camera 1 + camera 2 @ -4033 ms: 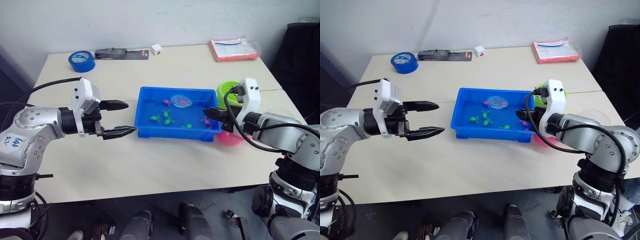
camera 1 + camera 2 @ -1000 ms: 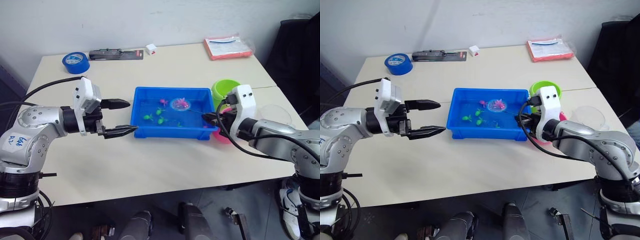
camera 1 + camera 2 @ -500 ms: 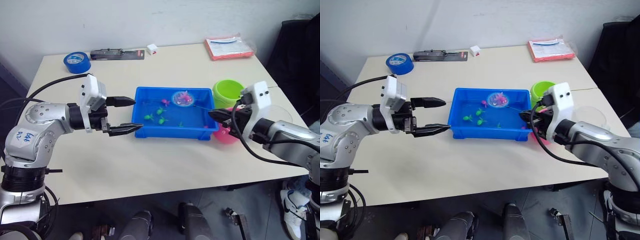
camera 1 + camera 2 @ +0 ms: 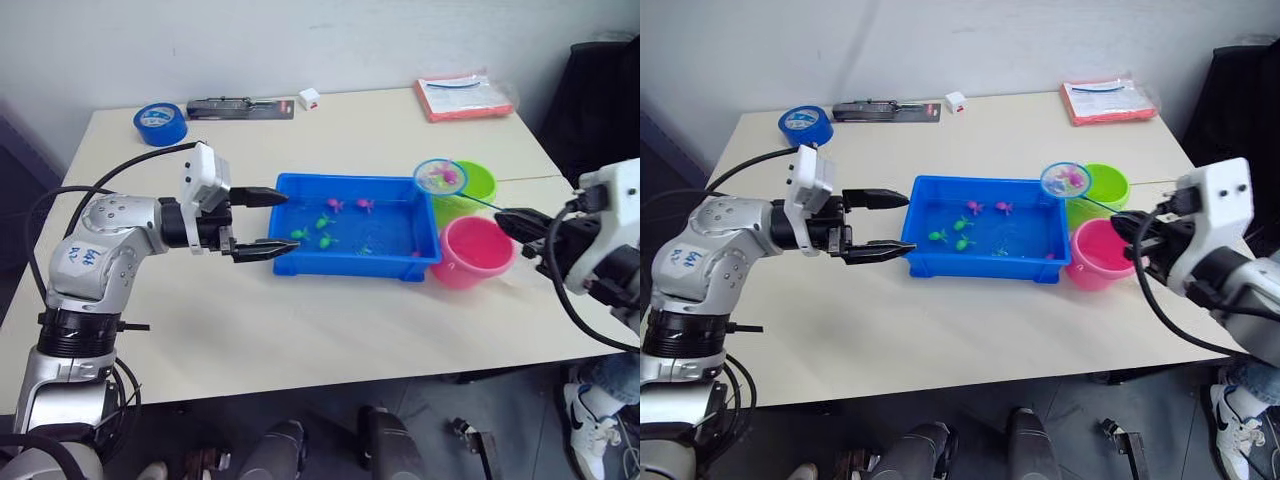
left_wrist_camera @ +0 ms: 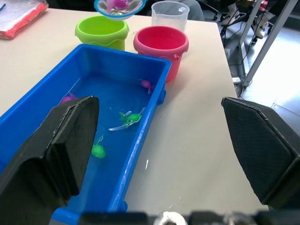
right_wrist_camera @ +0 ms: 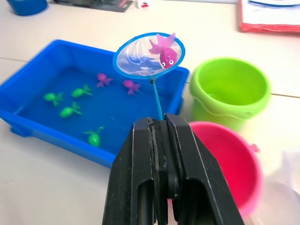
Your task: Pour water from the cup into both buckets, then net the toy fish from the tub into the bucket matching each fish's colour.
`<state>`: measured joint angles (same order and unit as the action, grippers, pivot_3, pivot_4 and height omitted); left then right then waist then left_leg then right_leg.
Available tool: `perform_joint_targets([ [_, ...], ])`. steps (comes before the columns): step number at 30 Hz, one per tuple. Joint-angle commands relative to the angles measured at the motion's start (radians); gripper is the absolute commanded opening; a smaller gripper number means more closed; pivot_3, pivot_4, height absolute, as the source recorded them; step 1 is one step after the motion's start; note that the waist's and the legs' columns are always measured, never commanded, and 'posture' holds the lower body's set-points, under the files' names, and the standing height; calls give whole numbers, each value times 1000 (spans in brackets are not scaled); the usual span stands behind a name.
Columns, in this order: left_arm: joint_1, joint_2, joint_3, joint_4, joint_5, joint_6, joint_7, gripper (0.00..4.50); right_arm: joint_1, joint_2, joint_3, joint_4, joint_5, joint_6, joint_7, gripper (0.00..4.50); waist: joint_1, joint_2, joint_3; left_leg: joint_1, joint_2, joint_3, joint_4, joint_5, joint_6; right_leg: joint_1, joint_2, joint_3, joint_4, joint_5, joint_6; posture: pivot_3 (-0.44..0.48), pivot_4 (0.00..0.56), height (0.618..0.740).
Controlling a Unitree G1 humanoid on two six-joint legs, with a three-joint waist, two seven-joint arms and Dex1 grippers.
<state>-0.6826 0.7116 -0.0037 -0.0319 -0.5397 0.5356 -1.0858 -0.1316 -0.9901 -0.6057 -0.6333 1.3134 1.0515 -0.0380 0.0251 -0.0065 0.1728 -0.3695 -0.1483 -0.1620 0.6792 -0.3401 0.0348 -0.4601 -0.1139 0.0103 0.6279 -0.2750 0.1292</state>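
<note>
**Operator:** Starting at my left: the left claw [image 4: 268,219] hangs spread wide and empty at the left end of the tub [image 4: 300,264], its upper finger over the rim. It has crept in toward the tub over the last few seconds, otherwise idle.

**Second:** And in the tub?

**Operator:** Green fish [image 4: 323,221] and three pink fish [image 4: 365,206] lie in the water. Half a second ago the net sat low over the tub's far right corner; now I've lifted it clear.

**Second:** With a catch?

**Operator:** Yes. The net [image 6: 149,56] carries one magenta fish [image 6: 164,52] and is in the air above the gap between the tub's right end and the green bucket [image 4: 465,187]. The pink bucket [image 4: 475,251] stands just in front of the green one, touching the tub's right corner. The cup [image 5: 169,13] sits on the table beyond the pink bucket.

**Second:** Right claw?

**Operator:** The right claw [image 6: 159,133] is clamped tight on the net's thin handle, by the right rim of the pink bucket.

**Second:** So what next?

**Operator:** My read: the scoop worked, and this fish belongs in the pink bucket. The hoop sits nearer the green one, so I'd draw it back toward me before tipping, or it lands in the wrong colour.
</note>
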Motion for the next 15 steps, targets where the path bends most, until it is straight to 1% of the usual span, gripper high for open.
perform_joint_targets([
  [1, -31, -4, 7, 17, 14, -34, -23, 4500, 66, -46, -105, -57, -47, 4, 29, 785, 0, 0, 0, 0, 0, 0, 0, 0, 0, 0, 0, 0, 0, 0, 0, 0, 150, 740],
  [4, -40, -13, 1, 40, 24, -49, -37, 4500, 143, -75, -153, -85, -114, 13, 63, 785, 0, 0, 0, 0, 0, 1, 1, 0, 1, 0, 0, 1, 0, 0, 1, 0, 150, 740],
  [7, -49, -26, -4, 59, 33, -58, -49, 4500, 222, -94, -170, -126, -228, -11, 131, 785, -1, 0, 0, 0, 0, 1, 1, 0, 1, 0, 1, 1, 0, 0, 1, 0, 150, 740],
  [10, -61, -38, -9, 77, 43, -69, -60, 4500, 305, -121, -145, -151, -418, -73, 198, 785, -1, 0, 0, 0, 0, 2, 2, 0, 1, 0, 1, 2, 0, 1, 1, 0, 150, 740],
  [13, -70, -42, -10, 86, 48, -73, -68, 4500, 343, -116, -128, -162, -532, -121, 245, 785, -1, 0, 0, 0, 0, 3, 2, -1, 1, 0, 1, 3, 0, 1, 2, 0, 150, 740],
  [15, -72, -43, -10, 88, 51, -76, -75, 4500, 389, -125, -104, -183, -645, -177, 288, 785, 0, 0, 0, 0, 0, 4, 3, -1, 1, 0, 1, 4, 0, 1, 2, 0, 150, 740],
])
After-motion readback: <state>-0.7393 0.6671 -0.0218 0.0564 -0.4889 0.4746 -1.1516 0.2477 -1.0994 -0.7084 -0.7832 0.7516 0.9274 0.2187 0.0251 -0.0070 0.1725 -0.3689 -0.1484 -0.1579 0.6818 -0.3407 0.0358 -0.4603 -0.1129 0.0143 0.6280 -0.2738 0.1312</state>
